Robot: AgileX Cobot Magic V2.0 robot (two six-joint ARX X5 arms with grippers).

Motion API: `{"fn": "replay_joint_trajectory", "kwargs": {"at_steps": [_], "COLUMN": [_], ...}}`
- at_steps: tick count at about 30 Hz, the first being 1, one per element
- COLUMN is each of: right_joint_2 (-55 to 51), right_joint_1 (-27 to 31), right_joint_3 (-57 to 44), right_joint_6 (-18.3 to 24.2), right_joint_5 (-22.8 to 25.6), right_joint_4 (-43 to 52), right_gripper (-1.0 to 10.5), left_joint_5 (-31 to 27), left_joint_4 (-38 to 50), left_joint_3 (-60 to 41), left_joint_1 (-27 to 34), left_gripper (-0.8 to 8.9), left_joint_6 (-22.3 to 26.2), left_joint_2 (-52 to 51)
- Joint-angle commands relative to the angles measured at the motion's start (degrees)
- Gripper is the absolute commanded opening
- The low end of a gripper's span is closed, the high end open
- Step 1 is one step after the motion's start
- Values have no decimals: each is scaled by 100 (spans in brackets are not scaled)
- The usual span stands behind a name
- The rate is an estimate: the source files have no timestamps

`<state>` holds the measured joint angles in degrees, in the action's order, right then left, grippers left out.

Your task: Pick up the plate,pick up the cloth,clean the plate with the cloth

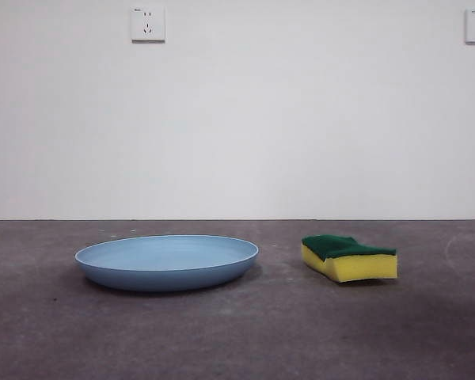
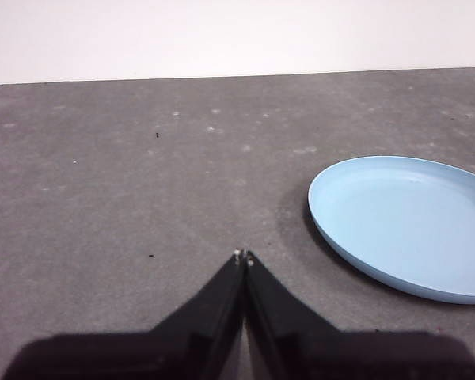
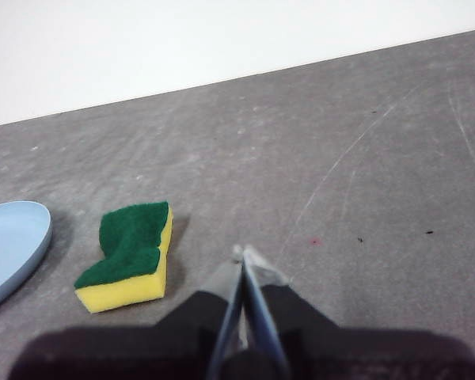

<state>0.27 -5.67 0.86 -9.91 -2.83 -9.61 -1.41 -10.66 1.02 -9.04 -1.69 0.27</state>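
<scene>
Grey table point(image 1: 237, 340) w/ white wall point(image 1: 301, 119), 2 prob. sockets point(image 1: 148, 24).

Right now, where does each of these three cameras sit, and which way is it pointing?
Front: low at table height, facing the wall across the round light blue plastic plate and yellow-green sponge; no robot visible.
Left wrist: above its shut left end effector, beside plate.
Right wrist: above shut right end effector, beside sponge.
All three share the plate.

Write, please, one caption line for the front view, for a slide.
A light blue plate and a yellow-green sponge lie apart on a grey table, untouched.
</scene>
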Motion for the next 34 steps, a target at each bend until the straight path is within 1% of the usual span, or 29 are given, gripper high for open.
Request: {"fn": "replay_joint_trajectory", "kwargs": {"at_steps": [1, 4, 9, 12, 17, 22, 25, 27, 31, 32, 34], "right_joint_2": [-22, -22, -9, 116, 745, 1685, 2409, 2900, 3775, 4087, 4496], "right_joint_1": [-7, -7, -7, -7, -7, -7, -7, -7, -4, -7, -7], "right_joint_3": [-48, -48, -24, 133, 673, 1451, 2092, 2500, 3189, 3445, 3788], "right_joint_6": [-57, -111, -428, -619, -719, -719, -697, -581, -389, -269, -59], "right_joint_5": [13, -13, -22, -22, -26, -90, -365, -603, -1211, -1405, -1637], "right_joint_4": [-72, -72, -83, -208, -459, -741, -964, -1034, -1152, -1287, -1554], "right_gripper": [1, 1, -9, -10, -10, -9, -9, -9, -8, -6, -2], "left_joint_5": [31, 44, 179, 267, 348, 341, 348, 372, 673, 815, 1145], "left_joint_4": [52, 33, 33, 33, 20, -63, -144, -199, -374, -474, -686], "left_joint_3": [-83, -83, -66, -39, 201, 785, 1316, 1681, 2468, 2717, 3097], "left_joint_1": [13, 13, 13, 13, 13, 13, 13, 13, 13, 13, 13], "left_gripper": [-3, -3, -6, -6, -6, -6, -6, -6, -6, -6, -5], "left_joint_6": [-2, -9, -44, -444, -903, -927, -927, -925, -885, -859, -859], "left_joint_2": [-17, -17, -17, 15, 332, 1005, 1687, 2179, 3237, 3569, 4068]}}
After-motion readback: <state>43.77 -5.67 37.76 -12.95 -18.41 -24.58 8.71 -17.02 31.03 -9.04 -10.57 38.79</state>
